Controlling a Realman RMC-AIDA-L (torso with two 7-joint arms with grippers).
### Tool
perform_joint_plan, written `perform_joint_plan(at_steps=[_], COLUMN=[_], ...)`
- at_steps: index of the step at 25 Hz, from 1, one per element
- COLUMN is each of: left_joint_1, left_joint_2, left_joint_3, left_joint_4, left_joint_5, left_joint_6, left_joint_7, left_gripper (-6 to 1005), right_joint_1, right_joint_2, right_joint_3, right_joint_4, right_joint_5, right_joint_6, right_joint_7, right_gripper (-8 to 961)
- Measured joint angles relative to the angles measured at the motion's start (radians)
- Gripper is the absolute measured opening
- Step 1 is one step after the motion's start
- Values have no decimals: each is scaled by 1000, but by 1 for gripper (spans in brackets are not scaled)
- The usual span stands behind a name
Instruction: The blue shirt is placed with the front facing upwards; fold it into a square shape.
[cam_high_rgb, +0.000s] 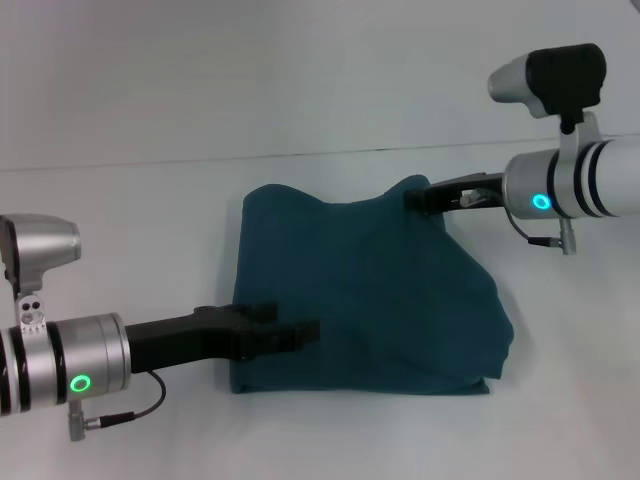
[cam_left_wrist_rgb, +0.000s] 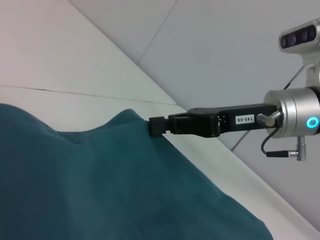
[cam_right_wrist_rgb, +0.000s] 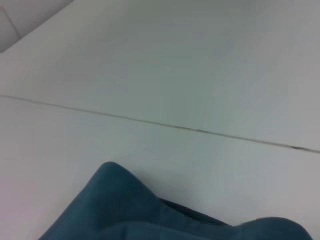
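The blue shirt (cam_high_rgb: 370, 290) lies on the white table (cam_high_rgb: 150, 110), already doubled into a rough, lumpy square with no lettering showing. This looks like a late fold. The right gripper (cam_high_rgb: 418, 197) has its jaws closed on the shirt's far right corner, which is raised in a peak. The left gripper (cam_high_rgb: 300, 332) sits at the near left edge over the cloth; its jaws are open, not pinching fabric. The next move probably calls for laying the raised corner flat and squaring the slumped right side. No containers are in view
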Motion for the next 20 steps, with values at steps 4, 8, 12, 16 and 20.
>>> perform_joint_plan(at_steps=[4, 8, 12, 16, 20], left_joint_1=[0, 1, 1, 0, 0], left_joint_2=[0, -1, -2, -2, -2], left_joint_3=[-1, -1, -2, -2, -3], left_joint_4=[1, 1, 1, 1, 1], left_joint_5=[-1, -1, -1, -1, -2], left_joint_6=[0, 2, 2, 2, 1], left_joint_7=[-1, -3, -8, -9, -9], left_gripper=[936, 937, 937, 937, 936], right_joint_1=[8, 4, -9, -26, -50], right_joint_2=[2, 2, -4, -10, -15], right_joint_3=[-26, -45, -44, -33, -15], right_joint_4=[0, 9, 10, 0, -36], right_joint_5=[0, 0, 0, 3, 15], right_joint_6=[8, 22, 24, 45, 48], right_joint_7=[2, 8, 12, 19, 23], right_gripper=[75, 93, 112, 167, 331])
